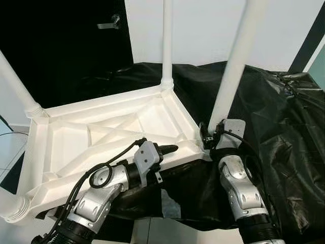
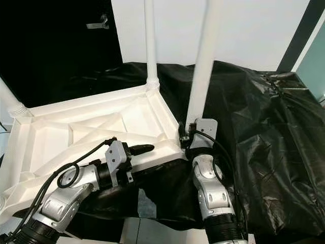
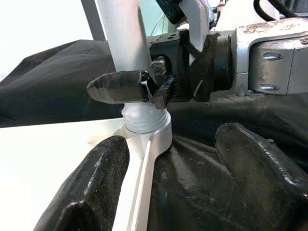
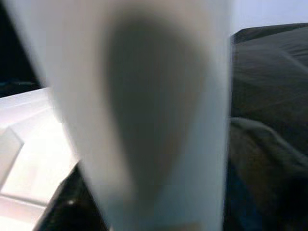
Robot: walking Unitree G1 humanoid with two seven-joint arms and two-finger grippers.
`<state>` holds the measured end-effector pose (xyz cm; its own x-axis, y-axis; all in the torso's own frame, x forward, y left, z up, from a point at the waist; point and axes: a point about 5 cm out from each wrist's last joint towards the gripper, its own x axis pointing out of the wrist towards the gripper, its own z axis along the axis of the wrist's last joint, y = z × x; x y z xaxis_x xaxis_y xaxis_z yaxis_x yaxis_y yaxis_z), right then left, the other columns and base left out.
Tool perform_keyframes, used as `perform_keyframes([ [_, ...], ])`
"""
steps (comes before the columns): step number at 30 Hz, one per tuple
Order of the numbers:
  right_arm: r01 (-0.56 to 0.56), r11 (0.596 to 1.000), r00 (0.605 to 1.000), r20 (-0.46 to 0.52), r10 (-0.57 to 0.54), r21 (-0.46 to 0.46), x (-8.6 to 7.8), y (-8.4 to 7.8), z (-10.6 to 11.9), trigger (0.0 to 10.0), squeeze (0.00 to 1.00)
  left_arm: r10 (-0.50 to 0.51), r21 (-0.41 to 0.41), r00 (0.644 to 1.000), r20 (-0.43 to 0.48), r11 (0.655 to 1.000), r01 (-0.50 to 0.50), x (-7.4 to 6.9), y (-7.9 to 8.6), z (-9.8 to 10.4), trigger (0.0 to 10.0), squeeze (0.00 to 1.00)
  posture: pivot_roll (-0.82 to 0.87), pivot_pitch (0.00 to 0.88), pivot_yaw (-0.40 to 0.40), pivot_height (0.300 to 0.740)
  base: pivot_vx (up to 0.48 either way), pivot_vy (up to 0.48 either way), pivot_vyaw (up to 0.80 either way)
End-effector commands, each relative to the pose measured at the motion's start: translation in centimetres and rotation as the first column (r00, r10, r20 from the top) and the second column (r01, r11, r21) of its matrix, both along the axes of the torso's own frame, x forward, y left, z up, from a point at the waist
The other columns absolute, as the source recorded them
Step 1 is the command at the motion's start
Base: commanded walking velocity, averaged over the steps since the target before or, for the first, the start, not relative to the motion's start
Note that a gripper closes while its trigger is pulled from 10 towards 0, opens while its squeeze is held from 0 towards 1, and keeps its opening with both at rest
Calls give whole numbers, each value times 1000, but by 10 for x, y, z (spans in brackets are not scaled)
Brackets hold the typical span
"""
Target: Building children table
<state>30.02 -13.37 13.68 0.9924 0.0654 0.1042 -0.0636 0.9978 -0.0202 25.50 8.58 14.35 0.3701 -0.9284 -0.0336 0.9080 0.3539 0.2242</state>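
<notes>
Table top: lies upside down on a plastic sheet, its underside ribs facing up. Legs: 1 upright at the far corner; 1 at the near right corner; 1 at the far left corner; 1 at the near left corner. Right gripper: at the base of the near right leg. Left gripper: over the near edge of the top, left of the right gripper. Door handle: behind, on the far wall.
</notes>
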Motion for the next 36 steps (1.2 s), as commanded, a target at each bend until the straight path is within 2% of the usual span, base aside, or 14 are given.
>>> perform_keyframes([
  [1, -44, 999, 998, 33, 44, -7, -3, -6, 6, 10000, 1000, -23, 20, 1000, -4, 1000, 24, -2, -2, -1, 10000, 0, 43, 0, -19, 740, 0, 0, 0],
  [7, -180, 982, 982, 43, 183, -54, -12, -21, 9, 10000, 1000, -20, 23, 1000, -7, 1000, 20, -3, 0, -2, 10000, 0, 49, 0, -28, 740, 0, 0, 0],
  [8, -230, 971, 972, 32, 232, -57, -14, -25, 8, 10000, 176, -16, 22, 1000, -7, 1000, 16, -4, 1, -2, 10000, 0, 50, 0, -29, 740, 0, 0, 0],
  [9, -230, 971, 972, 32, 232, -57, -14, -25, 8, 10000, 176, -16, 22, 1000, -7, 1000, 16, -4, 1, -2, 10000, 0, 50, 0, -29, 740, 0, 0, 0],
  [10, -296, 953, 954, 22, 298, -68, -16, -27, 7, 10000, 0, -11, 21, 1000, -8, 1000, 11, -4, 1, -2, 10000, 0, 49, 0, -27, 740, 0, 0, 0],
  [23, -510, 846, 860, -78, 505, -153, -4, -28, -1, 10000, 0, 4, 27, 1000, -15, 1000, -4, -4, 3, -6, 10000, 0, 48, 0, -15, 740, 0, 0, 0],
  [27, -613, 763, 790, -134, 598, -205, 11, -16, -3, 10000, 0, 86, 88, 996, -28, 993, -83, 3, 10, -16, 10000, 0, 64, 0, -10, 740, 0, 0, 0],
  [28, -644, 730, 764, -158, 625, -228, 16, -12, -5, 7882, 0, 135, 121, 990, -30, 984, -130, 5, 13, -21, 10000, 0, 67, 0, -6, 740, 0, 0, 0],
  [29, -644, 730, 764, -158, 625, -228, 16, -12, -5, 7882, 0, 135, 121, 990, -30, 984, -130, 5, 13, -21, 10000, 0, 67, 0, -6, 740, 0, 0, 0],
  [30, -661, 712, 750, -177, 637, -239, 20, -10, -7, 4745, 0, 161, 134, 987, -29, 979, -155, 6, 13, -24, 10000, 0, 67, 0, -3, 740, 0, 0, 0],
  [32, -667, 704, 744, -187, 641, -243, 22, -9, -8, 4627, 0, 175, 141, 984, -32, 975, -169, 5, 13, -26, 10000, 0, 64, 0, 0, 740, 0, 0, 0],
  [33, -673, 699, 740, -190, 646, -241, 23, -9, -8, 1255, 0, 189, 143, 981, -41, 973, -181, 5, 12, -28, 10000, 0, 63, 0, 1, 740, 0, 0, 0],
  [34, -676, 698, 737, -190, 649, -238, 24, -8, -8, 0, 0, 198, 138, 979, -52, 972, -189, 5, 11, -29, 10000, 0, 63, 0, 0, 740, 0, 0, 0],
  [36, -676, 698, 737, -190, 649, -238, 24, -8, -8, 0, 0, 198, 138, 979, -52, 972, -189, 5, 11, -29, 10000, 0, 63, 0, 0, 740, 0, 0, 0],
])
